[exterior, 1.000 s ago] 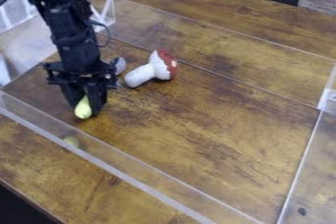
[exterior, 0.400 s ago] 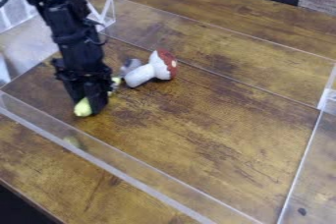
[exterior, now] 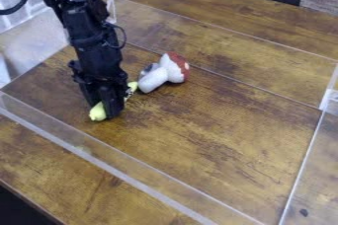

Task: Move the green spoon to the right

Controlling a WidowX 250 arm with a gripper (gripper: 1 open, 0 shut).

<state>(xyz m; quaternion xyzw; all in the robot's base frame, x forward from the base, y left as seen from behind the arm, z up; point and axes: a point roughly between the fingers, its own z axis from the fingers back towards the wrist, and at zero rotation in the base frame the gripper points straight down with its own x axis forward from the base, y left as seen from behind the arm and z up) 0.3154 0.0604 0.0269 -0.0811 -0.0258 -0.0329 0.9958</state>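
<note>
Gripper [exterior: 103, 103], black and boxy at the end of a jointed dark arm, points down with its jaws closed on the spoon [exterior: 99, 112], whose thick yellow-green plastic handle pokes out below the fingers, near the board. Wood table [exterior: 238, 120] spreads beneath: dark, grainy planks with visible seams. Clear walls [exterior: 158, 195] of glossy plastic fence the work area. Mushroom [exterior: 162, 71], a smooth white stem with a rounded red cap, lies on its side just right of the gripper.
</note>
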